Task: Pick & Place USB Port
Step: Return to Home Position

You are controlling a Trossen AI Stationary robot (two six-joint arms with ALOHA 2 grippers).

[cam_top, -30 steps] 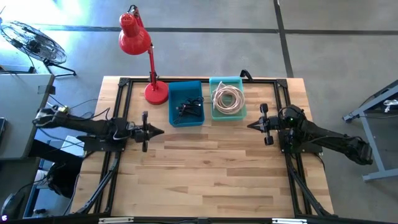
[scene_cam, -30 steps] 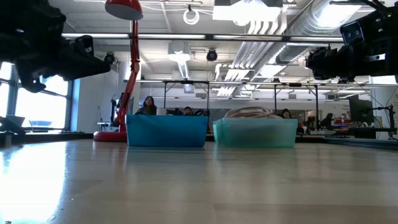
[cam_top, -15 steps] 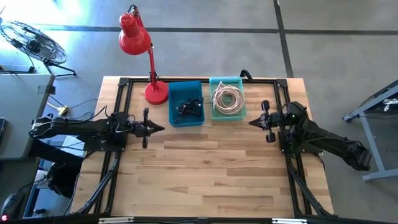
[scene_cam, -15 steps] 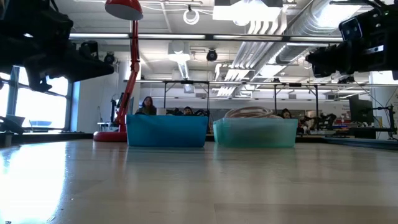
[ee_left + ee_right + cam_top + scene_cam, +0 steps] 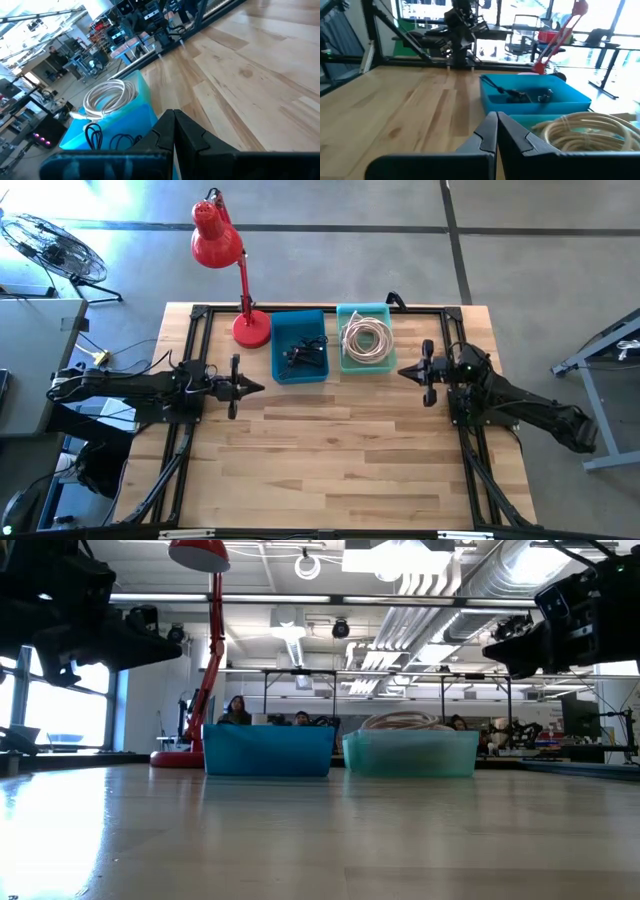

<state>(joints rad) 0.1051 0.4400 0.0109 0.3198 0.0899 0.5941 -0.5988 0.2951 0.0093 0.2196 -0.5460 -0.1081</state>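
Observation:
A blue bin [image 5: 300, 345] at the table's far side holds small dark cables and USB parts [image 5: 525, 95]. Beside it, a teal bin [image 5: 366, 337] holds a coiled white cable [image 5: 367, 338]. My left gripper [image 5: 258, 388] hovers shut near the table's left side, just left of the blue bin and pointing toward the right. My right gripper [image 5: 403, 372] hovers shut right of the teal bin, pointing toward the left. Both bins show in the left wrist view [image 5: 107, 127] and in the right wrist view [image 5: 535, 97]. Neither gripper holds anything.
A red desk lamp [image 5: 235, 270] stands on its base at the table's far left, beside the blue bin. A black frame [image 5: 195, 330] runs along the table's edges. Bare wood [image 5: 330, 450] spans the middle and near side. People sit in the room beyond.
My right gripper has moved a little toward the far edge and left, nearer the teal bin, and has dipped slightly. My left arm has shifted a little and then kept still. Both bins have stayed put.

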